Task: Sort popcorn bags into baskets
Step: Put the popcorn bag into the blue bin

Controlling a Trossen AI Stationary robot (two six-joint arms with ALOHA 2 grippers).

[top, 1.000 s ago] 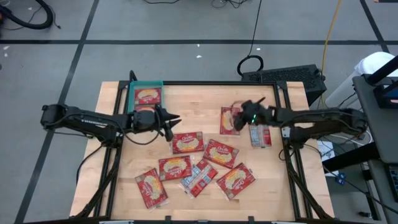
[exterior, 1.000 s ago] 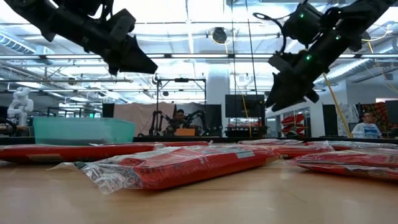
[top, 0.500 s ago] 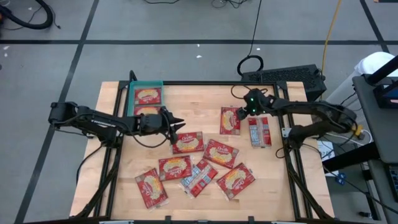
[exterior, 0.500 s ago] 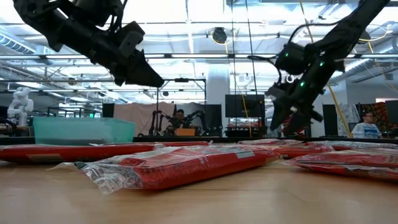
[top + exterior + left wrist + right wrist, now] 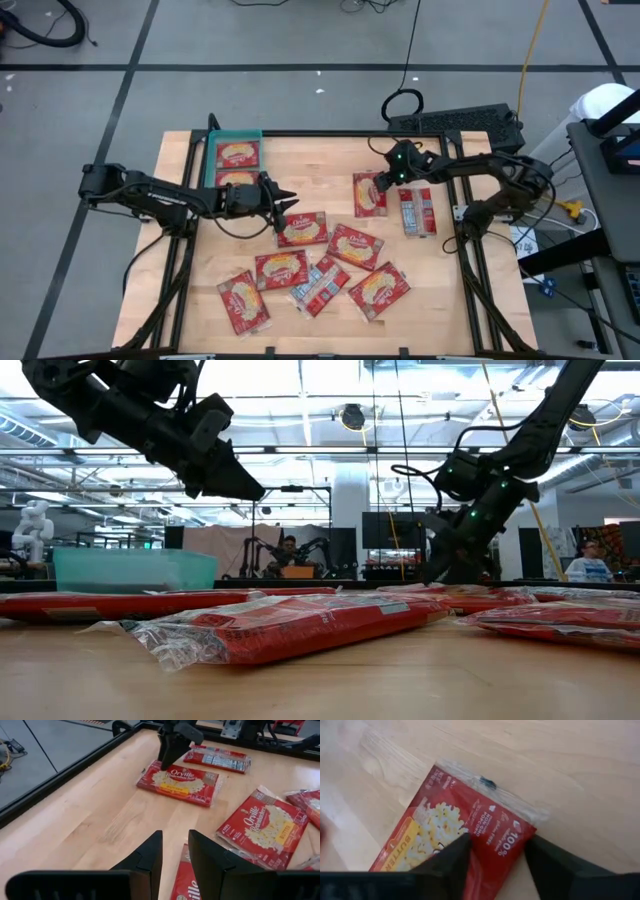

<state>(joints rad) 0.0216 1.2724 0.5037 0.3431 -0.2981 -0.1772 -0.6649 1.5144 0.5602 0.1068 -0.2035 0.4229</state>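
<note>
Right gripper point(image 5: 385, 180) sits low over a red popcorn bag point(image 5: 369, 194) at one o'clock on the table point(image 5: 460, 290), fingers spread astride its end. Left gripper point(image 5: 287, 199), fingers slightly apart, hovers empty. Teal basket point(image 5: 211, 158) at eleven o'clock holds two bags.

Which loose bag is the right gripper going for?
The red popcorn bag farthest toward the table's back, just left of the silvery face-down bag. The right gripper is open over its top edge; no other loose bag lies under it.
</note>
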